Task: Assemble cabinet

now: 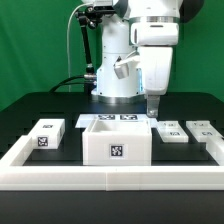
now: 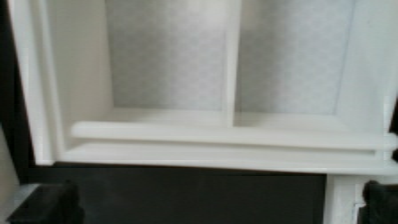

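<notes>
Items on view, largest first.

1. Counter (image 1: 30,108): black and flat. It carries everything listed below.
2. Arm (image 1: 118,58): white, mounted at the back of the counter, with its wrist bent down toward the exterior view's right of centre.
3. Border rail (image 1: 110,178): long, low and white. It runs along the front edge and turns back at both ends.
4. Cabinet shell (image 1: 115,145): a large white box standing mid-counter just behind the rail. Its open side faces up and a square tag shows on its front face. In the wrist view the cabinet shell (image 2: 54,90) has two bays parted by one upright divider. All I can see in either bay is a pale speckled inner wall.
5. Marker board (image 1: 112,118): thin and white, lying flat just behind the shell and carrying tags.
6. Drawer blocks: small, white and tagged, all lying on the counter outside the shell.
   - One block (image 1: 45,134) sits to the exterior view's left of the shell.
   - A second (image 1: 168,133) lies just beside the shell on the exterior view's right.
   - A third (image 1: 203,130) lies beyond the second. I cannot tell whether a fourth lies past it.
7. Gripper (image 1: 153,112): it points straight down above the bare counter between the shell and the second block, beside the shell's far right corner. It is clear of both. The wrist view shows a dark finger (image 2: 45,205) at one edge and the other finger at the opposite edge. The jaws are spread wide with only bare counter between them, and nothing is held.
</notes>
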